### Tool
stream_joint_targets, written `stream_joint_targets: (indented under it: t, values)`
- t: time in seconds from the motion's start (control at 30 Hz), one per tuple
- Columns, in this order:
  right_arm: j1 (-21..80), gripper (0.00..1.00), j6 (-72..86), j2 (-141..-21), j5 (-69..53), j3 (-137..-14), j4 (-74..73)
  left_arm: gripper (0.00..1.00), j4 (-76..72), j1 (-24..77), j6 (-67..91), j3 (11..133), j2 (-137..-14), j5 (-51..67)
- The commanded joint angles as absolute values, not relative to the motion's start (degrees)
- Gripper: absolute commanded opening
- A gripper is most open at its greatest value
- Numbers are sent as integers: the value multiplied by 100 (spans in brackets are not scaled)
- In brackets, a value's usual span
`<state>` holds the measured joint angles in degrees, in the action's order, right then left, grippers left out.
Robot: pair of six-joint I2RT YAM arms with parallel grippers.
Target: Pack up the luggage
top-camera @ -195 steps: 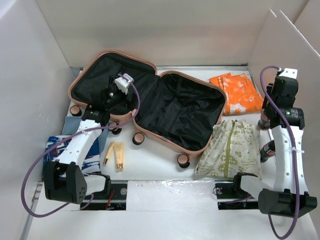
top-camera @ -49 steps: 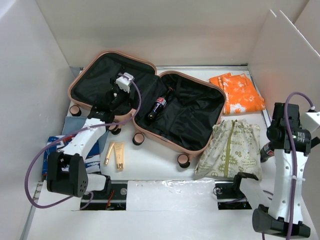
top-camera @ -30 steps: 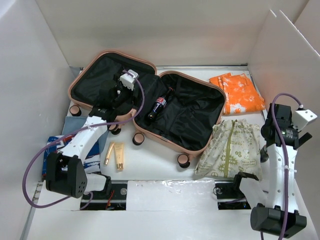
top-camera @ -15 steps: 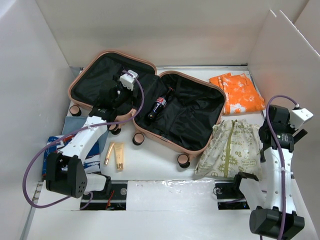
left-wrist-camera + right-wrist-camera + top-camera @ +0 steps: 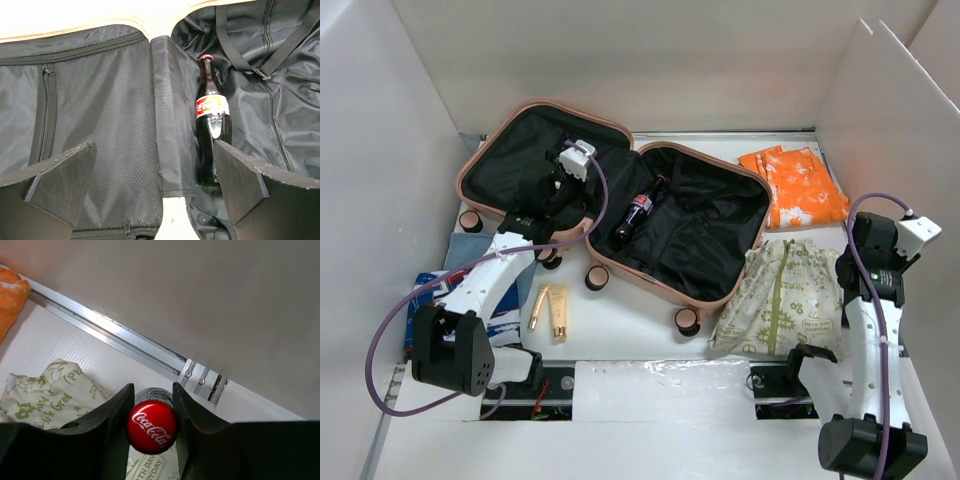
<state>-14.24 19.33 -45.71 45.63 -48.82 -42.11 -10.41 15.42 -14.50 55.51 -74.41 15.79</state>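
The salmon-pink luggage (image 5: 650, 284) lies open with its black lining (image 5: 100, 110) up. A Coke bottle (image 5: 635, 213) lies in the right half by the hinge; it also shows in the left wrist view (image 5: 212, 125). My left gripper (image 5: 548, 195) hovers over the hinge, open and empty, in the left wrist view (image 5: 154, 145) too. My right gripper (image 5: 152, 405) is at the table's right edge, shut around the red cap of a second, upright Coke bottle (image 5: 152, 427). In the top view the right gripper (image 5: 858, 272) hides that bottle.
An orange cloth (image 5: 795, 185) lies at the back right. A green-printed drawstring bag (image 5: 780, 300) lies beside the right gripper (image 5: 45, 390). Two tan tubes (image 5: 550, 310) and a blue-white packet (image 5: 430, 290) lie front left. An aluminium rail (image 5: 125, 342) and white walls close the right side.
A Coke bottle has come to lie in the luggage. My right arm has come down around the second bottle's cap. The left gripper shifted slightly right.
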Motion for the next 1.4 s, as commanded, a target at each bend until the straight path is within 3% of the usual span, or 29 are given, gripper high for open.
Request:
stream_joint_targets:
  t: [0.0, 0.07, 0.1, 0.63, 0.8, 1.07, 1.17, 1.37]
  values:
    - [-1468, 16, 1487, -4491, 4720, -4913, -3876, 100, -1169, 1564, -1433, 5739, -7269, 1547]
    - [-1468, 2, 1363, -4491, 4720, -5036, -3876, 100, -1169, 1564, -1433, 5739, -7269, 1547]
    - [-1468, 0, 1301, -4491, 4720, -5158, -3876, 100, -1169, 1564, -1433, 5739, -7269, 1547]
    - [-985, 0, -35, -4605, 3858, -7030, -3199, 100, -1274, 1564, -1380, 5520, -7216, 1547]
    - [252, 0, -158, -5184, 3963, -7795, -2804, 100, -1327, 1564, -1205, 5335, -7163, 1416]
    - [2802, 0, -44, -7151, 4518, -9228, -1847, 100, -1143, 1564, -1143, 5168, -6979, 599]
    - [3356, 0, 262, -7740, 4009, -9386, -1328, 100, -1090, 1564, -1082, 5054, -6926, 317]
    - [3410, 0, 1256, -8761, 2278, -9764, -1099, 100, -1090, 1564, -1081, 4676, -6636, -17]
